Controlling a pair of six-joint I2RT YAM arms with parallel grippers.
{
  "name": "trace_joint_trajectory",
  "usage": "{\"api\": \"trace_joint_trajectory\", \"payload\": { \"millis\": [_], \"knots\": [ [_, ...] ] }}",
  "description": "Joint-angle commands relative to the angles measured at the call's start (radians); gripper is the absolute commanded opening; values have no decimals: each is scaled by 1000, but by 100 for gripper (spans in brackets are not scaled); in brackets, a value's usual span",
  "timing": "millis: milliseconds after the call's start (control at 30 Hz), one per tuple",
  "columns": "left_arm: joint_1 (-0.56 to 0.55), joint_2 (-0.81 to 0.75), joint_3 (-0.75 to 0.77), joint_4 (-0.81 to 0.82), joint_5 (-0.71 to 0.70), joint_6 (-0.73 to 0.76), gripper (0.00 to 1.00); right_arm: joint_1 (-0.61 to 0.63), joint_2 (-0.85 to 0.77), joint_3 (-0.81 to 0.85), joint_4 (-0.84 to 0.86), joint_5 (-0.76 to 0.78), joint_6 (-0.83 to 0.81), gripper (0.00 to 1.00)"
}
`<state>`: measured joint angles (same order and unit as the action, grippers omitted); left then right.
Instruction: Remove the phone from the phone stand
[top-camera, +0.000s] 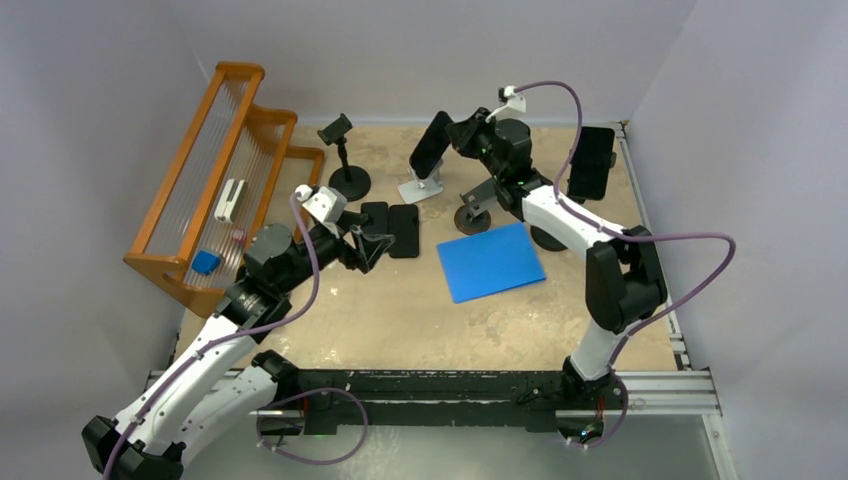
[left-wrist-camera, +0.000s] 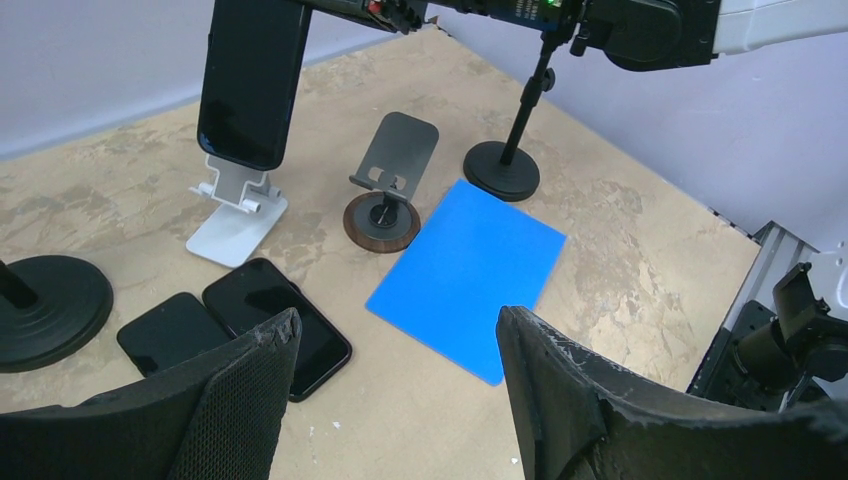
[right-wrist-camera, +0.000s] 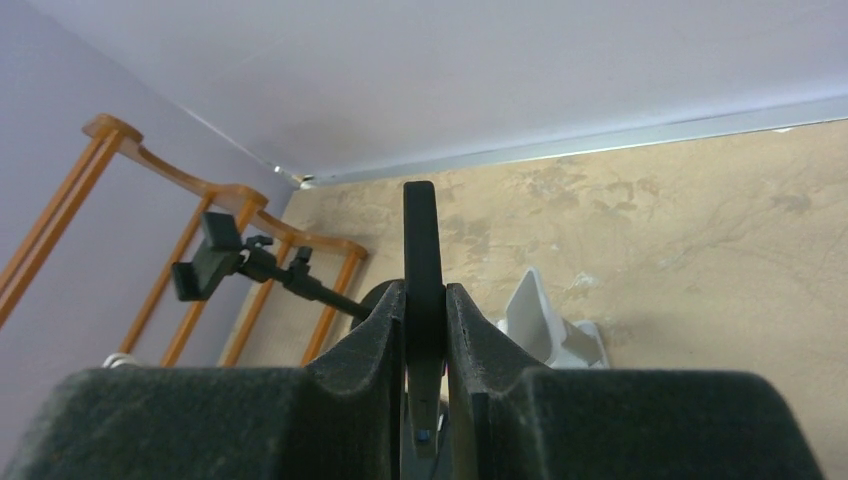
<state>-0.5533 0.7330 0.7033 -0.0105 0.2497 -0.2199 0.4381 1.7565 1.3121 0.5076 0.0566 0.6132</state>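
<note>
the right gripper is pinching the phone near the frame's upper centre; pulling askew may be tipping its white stand.

Bystanders on the table
A wooden rack stands at left, holding a white object and a blue block. Two flat phones lie side by side left of a blue sheet. A clamp stand is beyond them, and a mounted phone is far right.
</note>
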Motion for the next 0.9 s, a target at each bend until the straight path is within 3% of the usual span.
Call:
{"api": "trace_joint_trajectory", "payload": {
  "millis": [0,633,867],
  "knots": [
    [-7,-20,43,33,-13,13,70,1,-119,-13,123,-66,82,0],
    [-9,-130,6,68,-120,-3,70,40,-423,-214,66,-318,142,0],
    [-10,-138,-19,124,-18,4,72,44,-581,-389,70,-438,151,0]
  ]
}}
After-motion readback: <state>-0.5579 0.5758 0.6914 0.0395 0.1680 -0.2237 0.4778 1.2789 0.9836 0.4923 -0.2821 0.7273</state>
